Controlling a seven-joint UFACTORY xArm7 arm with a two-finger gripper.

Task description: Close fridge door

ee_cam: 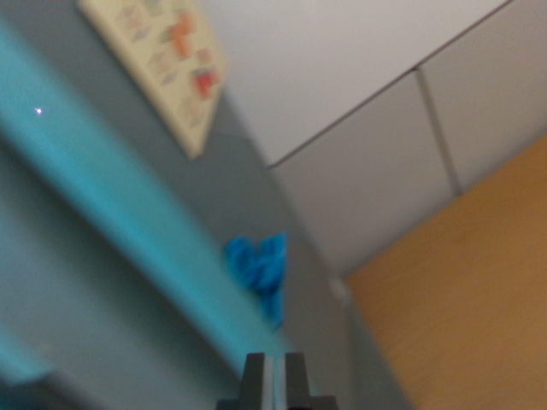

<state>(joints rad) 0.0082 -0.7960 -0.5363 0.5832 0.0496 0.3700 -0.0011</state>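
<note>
The view is blurred. A teal fridge door (128, 213) fills the wrist view's left, and its bright turquoise edge (162, 231) runs diagonally from the upper left down to the bottom centre. My gripper (273, 380) shows at the bottom centre as two dark fingers (254, 380) standing close together, with only a thin pale strip between them. It is right at the lower end of the door's edge. Whether it touches the door cannot be told.
A blue crumpled object (261, 266) hangs on the grey surface (256, 188) just beyond the door edge. A cream poster (167, 60) with red pictures is at the upper left. White panels (385, 111) and a wooden surface (461, 290) lie at the wrist view's right.
</note>
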